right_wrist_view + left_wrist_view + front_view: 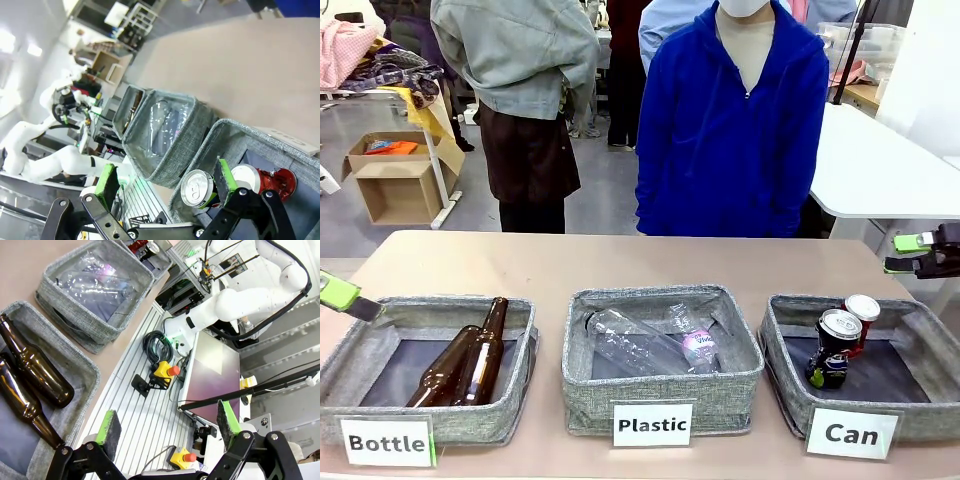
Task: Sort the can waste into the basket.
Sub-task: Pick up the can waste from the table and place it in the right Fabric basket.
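Observation:
Both cans stand in the grey basket (782, 335) carded "Can" at the right. The black can (834, 350) with its silver top is nearer the front, and the red and white can (863, 314) is just behind it, touching or nearly so. My right gripper (918, 252) hovers open above the basket's far right corner, holding nothing. In the right wrist view the open gripper (166, 179) looks down on the black can (196, 188), the red can (262, 180) and the basket wall (220, 132). My left gripper (342, 296) is at the far left edge, open (167, 422) and empty.
The "Bottle" basket (430, 315) at the left holds two brown glass bottles (470, 360). The "Plastic" basket (660, 300) in the middle holds clear plastic bottles (645, 345). A person in a blue jacket (730, 130) stands at the far side. Bare tabletop (620, 260) lies behind the baskets.

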`<action>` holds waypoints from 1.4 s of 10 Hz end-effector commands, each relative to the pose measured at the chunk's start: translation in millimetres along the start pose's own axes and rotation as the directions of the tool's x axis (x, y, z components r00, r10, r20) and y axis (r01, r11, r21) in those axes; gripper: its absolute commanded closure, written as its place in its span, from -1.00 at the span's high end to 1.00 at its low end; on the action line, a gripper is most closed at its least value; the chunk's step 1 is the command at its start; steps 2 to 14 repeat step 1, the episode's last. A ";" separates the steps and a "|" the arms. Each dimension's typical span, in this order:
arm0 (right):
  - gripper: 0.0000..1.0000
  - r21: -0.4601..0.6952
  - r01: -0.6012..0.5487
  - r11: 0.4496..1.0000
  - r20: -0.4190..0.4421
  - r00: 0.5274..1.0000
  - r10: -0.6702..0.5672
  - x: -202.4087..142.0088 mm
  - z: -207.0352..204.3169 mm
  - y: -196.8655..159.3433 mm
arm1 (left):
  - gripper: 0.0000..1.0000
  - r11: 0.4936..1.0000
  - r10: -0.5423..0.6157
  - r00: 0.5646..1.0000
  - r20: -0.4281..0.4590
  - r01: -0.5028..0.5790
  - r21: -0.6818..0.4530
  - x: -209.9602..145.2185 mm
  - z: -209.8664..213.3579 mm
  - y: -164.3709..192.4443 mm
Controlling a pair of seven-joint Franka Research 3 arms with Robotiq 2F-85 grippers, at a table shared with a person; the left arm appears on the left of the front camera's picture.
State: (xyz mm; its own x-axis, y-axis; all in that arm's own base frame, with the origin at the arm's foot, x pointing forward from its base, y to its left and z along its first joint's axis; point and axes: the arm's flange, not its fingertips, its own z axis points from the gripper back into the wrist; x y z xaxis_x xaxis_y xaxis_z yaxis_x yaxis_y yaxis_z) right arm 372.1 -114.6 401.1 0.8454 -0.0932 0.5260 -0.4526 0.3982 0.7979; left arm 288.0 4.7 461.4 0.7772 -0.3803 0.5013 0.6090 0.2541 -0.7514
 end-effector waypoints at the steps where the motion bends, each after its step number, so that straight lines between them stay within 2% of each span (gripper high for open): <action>1: 1.00 0.011 -0.011 1.000 0.003 1.000 0.011 3.0 3.5 1.3 | 1.00 1.000 -0.017 1.000 -0.005 0.017 -0.004 -3.4 0.1 -0.4; 14: 1.00 0.011 -0.011 1.000 0.003 1.000 0.011 3.0 3.5 1.3 | 1.00 1.000 -0.017 1.000 -0.005 0.017 -0.004 -3.4 0.1 -0.4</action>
